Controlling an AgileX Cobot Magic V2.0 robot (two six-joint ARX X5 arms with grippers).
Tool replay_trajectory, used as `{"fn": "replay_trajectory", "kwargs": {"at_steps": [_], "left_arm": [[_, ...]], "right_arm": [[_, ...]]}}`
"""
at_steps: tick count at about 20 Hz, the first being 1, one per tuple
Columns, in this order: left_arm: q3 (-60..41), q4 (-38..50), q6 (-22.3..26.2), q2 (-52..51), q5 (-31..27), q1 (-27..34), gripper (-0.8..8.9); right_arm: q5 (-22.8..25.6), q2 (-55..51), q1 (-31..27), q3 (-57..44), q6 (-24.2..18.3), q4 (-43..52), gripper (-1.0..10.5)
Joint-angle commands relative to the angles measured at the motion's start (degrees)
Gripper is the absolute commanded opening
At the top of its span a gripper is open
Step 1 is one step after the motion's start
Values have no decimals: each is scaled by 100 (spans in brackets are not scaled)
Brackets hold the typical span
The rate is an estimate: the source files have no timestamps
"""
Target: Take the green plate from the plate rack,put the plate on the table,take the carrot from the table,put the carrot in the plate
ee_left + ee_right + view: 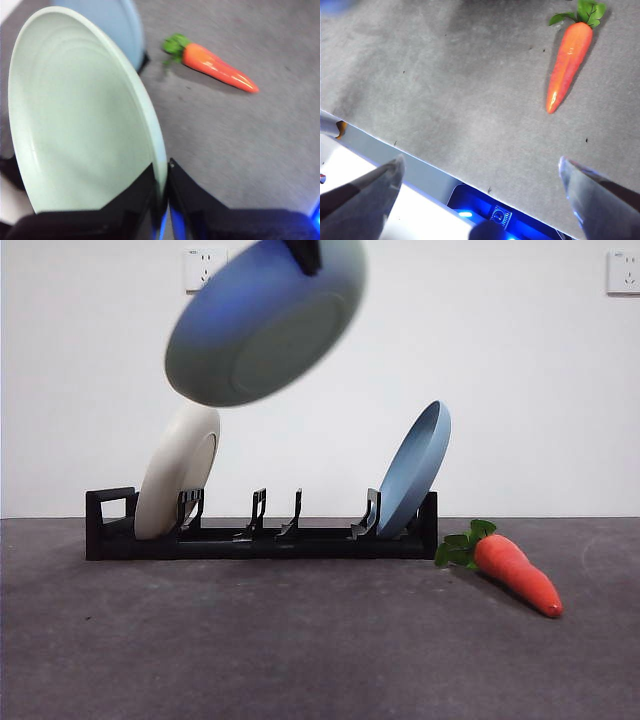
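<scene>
My left gripper [161, 187] is shut on the rim of the green plate [75, 115]. In the front view the plate [265, 320] hangs tilted and blurred high above the plate rack [260, 535], with the gripper [305, 255] at its top edge. The carrot [515, 573] lies on the table [300, 640] to the right of the rack, leaves toward the rack. It shows in the left wrist view [215, 62] and the right wrist view [568, 65]. My right gripper [480, 175] is open and empty above the table's edge, apart from the carrot.
A cream-white plate [178, 472] stands in the rack's left slot. A blue plate [415, 468] leans in the right slot and shows behind the green plate [117, 25]. The rack's middle slots hold nothing. A white wall with sockets [205, 268] is behind.
</scene>
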Motion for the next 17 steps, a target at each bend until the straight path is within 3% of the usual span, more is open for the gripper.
{"fn": "replay_trajectory", "kwargs": {"at_steps": [1,9,17], "left_arm": [[-525,181,140,17,-527,-310,-6],[-2826,2247,433,358,-1172,-820,-6],[-3075,2990,601,1410,-1237,-866,-7]], "right_arm": [[9,-4,13,15,9,33,689],[9,-2,13,15,33,33,690],[9,15,13,15,52,33,690]]}}
